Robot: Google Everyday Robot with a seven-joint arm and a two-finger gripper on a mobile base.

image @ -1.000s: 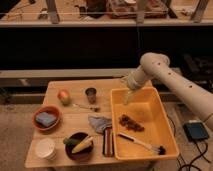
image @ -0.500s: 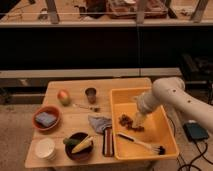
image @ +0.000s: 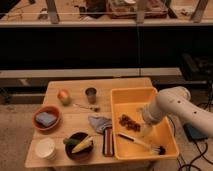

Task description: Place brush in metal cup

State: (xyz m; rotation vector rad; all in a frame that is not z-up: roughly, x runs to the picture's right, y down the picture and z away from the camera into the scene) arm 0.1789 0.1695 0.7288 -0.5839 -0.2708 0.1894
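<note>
Gripper (image: 145,131) is spread wide with nothing in it, hovering over the yellow tray (image: 132,90), right of centre. The brush (image: 140,143) lies flat in the tray just on the claw's near side, long axis running far-left to near-right, dark head apparently at the right end. The metal cup (image: 91,94) stands on the table (image: 75,120), well off to the far left.
</note>
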